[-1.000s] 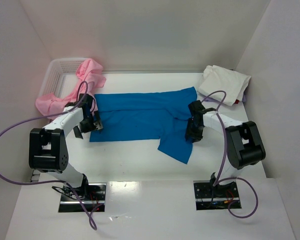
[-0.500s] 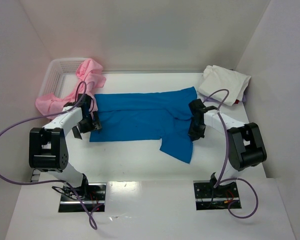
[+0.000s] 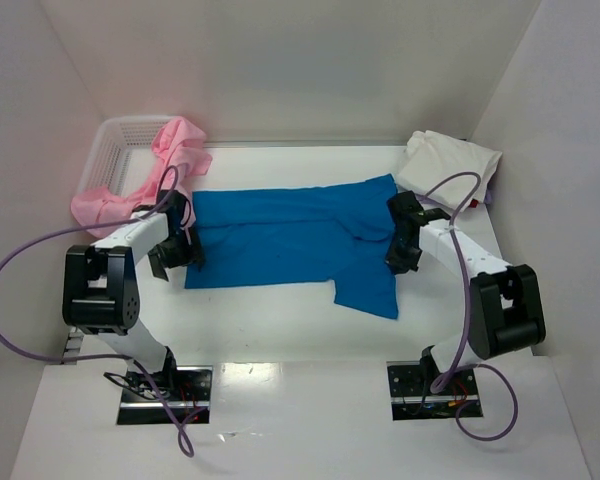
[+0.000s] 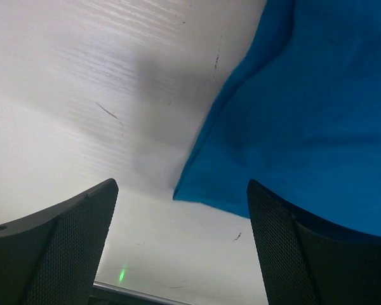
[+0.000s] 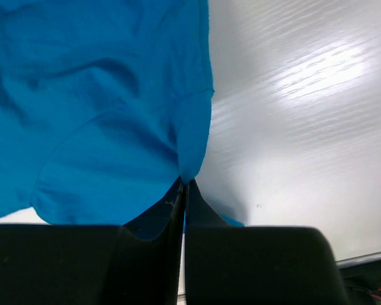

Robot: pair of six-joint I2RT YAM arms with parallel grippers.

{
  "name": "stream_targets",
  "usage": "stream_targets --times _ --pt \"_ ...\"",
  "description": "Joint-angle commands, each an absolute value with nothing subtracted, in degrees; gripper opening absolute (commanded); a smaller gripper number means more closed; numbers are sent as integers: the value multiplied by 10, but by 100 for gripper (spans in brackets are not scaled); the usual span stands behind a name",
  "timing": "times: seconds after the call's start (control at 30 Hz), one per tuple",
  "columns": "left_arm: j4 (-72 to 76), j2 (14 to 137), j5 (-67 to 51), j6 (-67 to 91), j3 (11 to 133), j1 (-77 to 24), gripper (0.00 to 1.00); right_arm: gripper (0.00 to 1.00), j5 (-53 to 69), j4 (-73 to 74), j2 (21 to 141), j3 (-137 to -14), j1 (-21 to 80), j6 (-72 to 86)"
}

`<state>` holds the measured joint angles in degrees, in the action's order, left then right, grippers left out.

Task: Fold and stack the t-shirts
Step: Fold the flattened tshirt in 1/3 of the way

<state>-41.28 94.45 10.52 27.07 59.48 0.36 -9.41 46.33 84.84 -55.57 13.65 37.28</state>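
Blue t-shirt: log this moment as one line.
bright blue cloth t-shirt spread on white table | left end effector open at near-left corner | right end effector shut on right edge

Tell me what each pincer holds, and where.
Right pincer pinches the blue t-shirt at its right edge; left pincer is open, holding nothing.

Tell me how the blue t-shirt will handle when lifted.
Probably floppy: the blue t-shirt creases and puckers where the right gripper pinches it. Likely light too: it lies thin and flat on the table.
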Motion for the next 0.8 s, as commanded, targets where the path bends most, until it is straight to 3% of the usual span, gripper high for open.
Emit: stream_targets --times 0.0,0.4,0.77 --pt "-398 959 93 260 599 8 90 0 -131 496 820 -584 126 391" --pt "-406 976 46 243 594 -31 75 0 -116 463 803 -573 107 374" --pt "-459 995 46 273 617 -74 75 0 -116 458 803 -573 107 374"
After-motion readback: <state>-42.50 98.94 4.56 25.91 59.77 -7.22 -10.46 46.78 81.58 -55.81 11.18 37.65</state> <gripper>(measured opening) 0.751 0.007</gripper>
